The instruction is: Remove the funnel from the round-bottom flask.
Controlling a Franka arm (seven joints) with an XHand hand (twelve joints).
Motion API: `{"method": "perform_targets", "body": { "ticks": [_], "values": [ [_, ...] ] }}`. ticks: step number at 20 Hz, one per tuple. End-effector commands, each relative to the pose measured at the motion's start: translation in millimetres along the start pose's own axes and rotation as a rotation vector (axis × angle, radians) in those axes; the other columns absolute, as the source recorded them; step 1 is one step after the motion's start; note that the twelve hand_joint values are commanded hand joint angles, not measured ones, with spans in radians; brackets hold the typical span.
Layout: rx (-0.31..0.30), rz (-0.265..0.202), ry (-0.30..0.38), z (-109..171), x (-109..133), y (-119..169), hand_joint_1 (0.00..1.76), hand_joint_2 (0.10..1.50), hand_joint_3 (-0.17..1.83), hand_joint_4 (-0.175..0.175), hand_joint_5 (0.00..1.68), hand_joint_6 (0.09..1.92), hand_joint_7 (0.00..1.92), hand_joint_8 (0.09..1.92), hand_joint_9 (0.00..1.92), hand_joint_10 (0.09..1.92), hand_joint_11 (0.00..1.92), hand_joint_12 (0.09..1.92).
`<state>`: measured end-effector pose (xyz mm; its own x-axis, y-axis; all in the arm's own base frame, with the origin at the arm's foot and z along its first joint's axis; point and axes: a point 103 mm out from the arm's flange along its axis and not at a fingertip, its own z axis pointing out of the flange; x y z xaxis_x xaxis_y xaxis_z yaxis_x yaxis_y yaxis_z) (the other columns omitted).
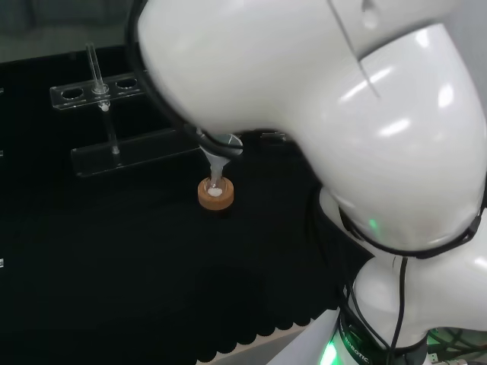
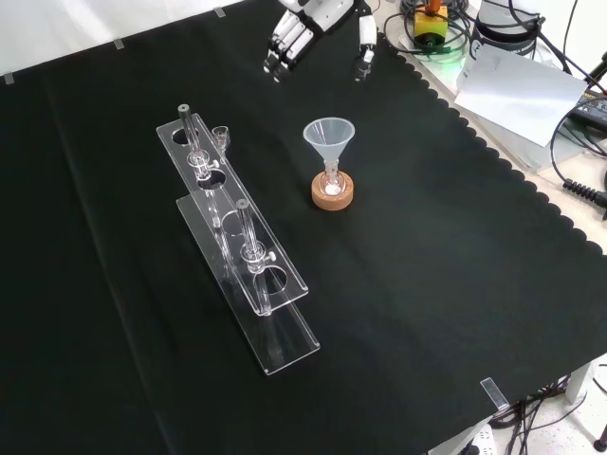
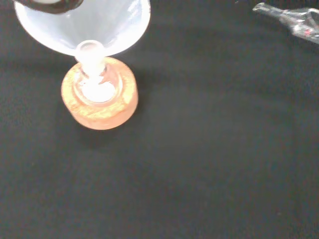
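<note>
Funnel (image 2: 328, 138) sits in the flask (image 2: 332, 183); my hand (image 2: 318, 28) hangs well apart, fingers (image 2: 283, 49) relaxed, spread, pinching nothing, so I've everything left.

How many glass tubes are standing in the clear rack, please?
2: one tube near the rack's far end, one tube nearer its middle; other clear ware may be hard to see.

Translucent plastic funnel (image 2: 328, 138), cork ring (image 2: 333, 192), matt cloth (image 2: 427, 284)
</note>
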<state>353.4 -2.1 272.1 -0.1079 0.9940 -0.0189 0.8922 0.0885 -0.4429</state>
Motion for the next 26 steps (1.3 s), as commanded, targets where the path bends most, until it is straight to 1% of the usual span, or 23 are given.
{"method": "perform_targets", "body": {
  "ticks": [1,7,10,14,17,20,22,24,26],
  "values": [
    [0.062,-0.051,-0.027,-1.2,17.8,26.5,0.65,0.66,0.42,-0.053,0.0,0.09,0.0,0.09,0.0,0.71,0.27,1.51],
    [0.056,-0.062,-0.05,6.5,30.0,31.7,0.65,0.67,0.39,-0.057,0.0,0.09,0.0,0.09,0.01,0.79,0.33,1.49],
    [0.05,-0.058,-0.064,12.2,34.0,32.6,0.66,0.67,0.38,-0.058,0.0,0.09,0.0,0.09,0.02,0.8,0.35,1.49],
    [0.061,-0.057,-0.059,20.1,35.8,34.7,0.66,0.67,0.38,-0.058,0.0,0.09,0.0,0.09,0.02,0.81,0.36,1.49],
    [0.059,-0.057,-0.064,23.7,37.6,35.2,0.67,0.67,0.38,-0.057,0.0,0.09,0.0,0.09,0.02,0.81,0.37,1.49],
    [0.079,-0.066,-0.061,29.6,39.1,36.7,0.67,0.67,0.37,-0.057,0.0,0.09,0.02,0.09,0.02,0.82,0.37,1.48],
    [0.078,-0.065,-0.066,33.6,40.0,37.2,0.67,0.67,0.37,-0.055,0.0,0.09,0.02,0.09,0.02,0.82,0.38,1.48],
    [0.073,-0.061,-0.081,36.5,41.0,36.9,0.67,0.67,0.37,-0.054,0.0,0.09,0.01,0.09,0.02,0.83,0.38,1.48],
    [0.058,-0.049,-0.11,39.3,42.0,36.3,0.68,0.67,0.37,-0.053,0.0,0.09,0.0,0.09,0.02,0.83,0.38,1.48]
  ]
}}
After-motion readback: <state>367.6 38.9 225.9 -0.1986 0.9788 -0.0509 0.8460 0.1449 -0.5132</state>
